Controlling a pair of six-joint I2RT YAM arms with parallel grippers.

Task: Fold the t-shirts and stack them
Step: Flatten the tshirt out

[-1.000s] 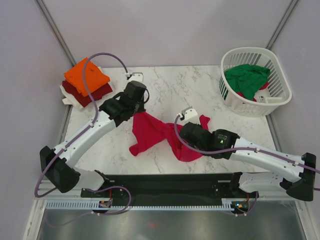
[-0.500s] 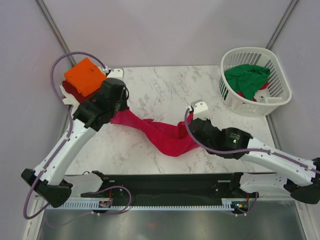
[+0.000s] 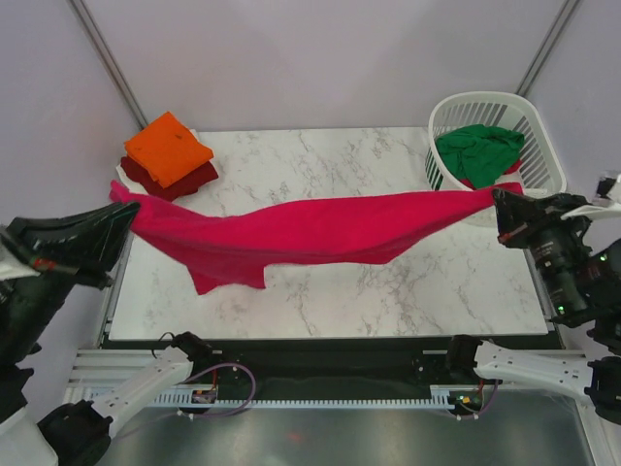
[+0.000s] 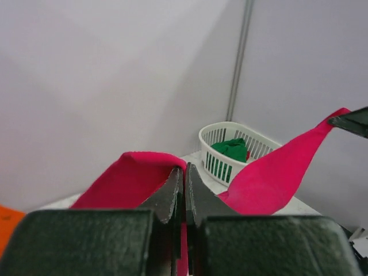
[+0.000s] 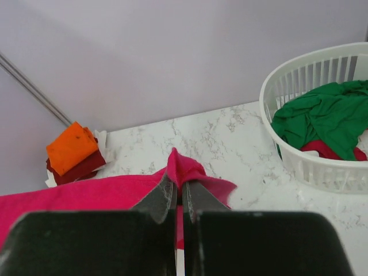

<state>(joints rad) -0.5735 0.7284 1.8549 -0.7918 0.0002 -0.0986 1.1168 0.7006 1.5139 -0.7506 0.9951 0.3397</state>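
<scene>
The crimson-red t-shirt (image 3: 310,231) hangs stretched in the air across the table, held at both ends. My left gripper (image 3: 120,202) is shut on its left end, raised off the table's left edge; the cloth shows pinched between the jaws in the left wrist view (image 4: 129,178). My right gripper (image 3: 501,202) is shut on its right end, in front of the basket; the pinched cloth shows in the right wrist view (image 5: 184,167). An orange tee (image 3: 169,149) lies folded on a dark red tee (image 3: 160,181) and a white one at the back left. A green tee (image 3: 475,150) lies in the basket.
The white slatted basket (image 3: 543,146) stands at the back right corner, with a bit of red cloth under the green tee. The marble table (image 3: 388,282) lies under the stretched shirt. Grey walls close the back and sides.
Both arms have swung far apart and up, pulling the crimson-red t-shirt from a bunched heap on the table into a long taut span above it.
</scene>
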